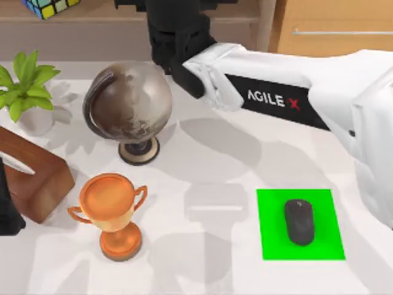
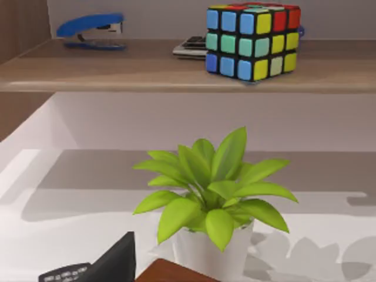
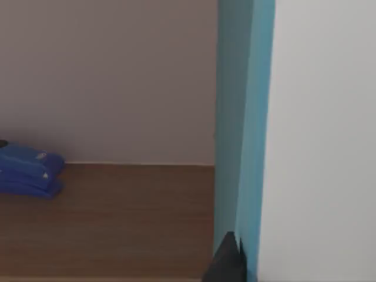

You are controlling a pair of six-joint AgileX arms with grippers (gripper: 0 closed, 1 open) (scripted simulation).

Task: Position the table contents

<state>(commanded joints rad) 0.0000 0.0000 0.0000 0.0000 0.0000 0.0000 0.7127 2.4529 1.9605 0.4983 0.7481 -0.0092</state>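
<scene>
You see the black mouse [image 1: 299, 222] lying on the green mat [image 1: 270, 239] in the lower right of the top view, its length running up and down the frame; the mat lies flat on the white table [image 1: 215, 270]. The right arm [image 1: 288, 92] stretches from the right edge toward the upper middle of the frame, well apart from the mouse; its black end reaches over the back edge of the table, near the globe [image 1: 129, 107], and you cannot tell how the right gripper stands. The left arm [image 1: 7, 215] is a dark shape at the left edge, beside the wooden box [image 1: 34, 178]; its gripper's state cannot be told either. The orange trophy [image 1: 110, 212] stands in the lower left, below the globe; the potted plant [image 1: 24, 89] stands in the upper left. In the left wrist view the plant is before a shelf with a colour cube [image 2: 252, 41] and a blue stapler [image 2: 91, 30].
</scene>
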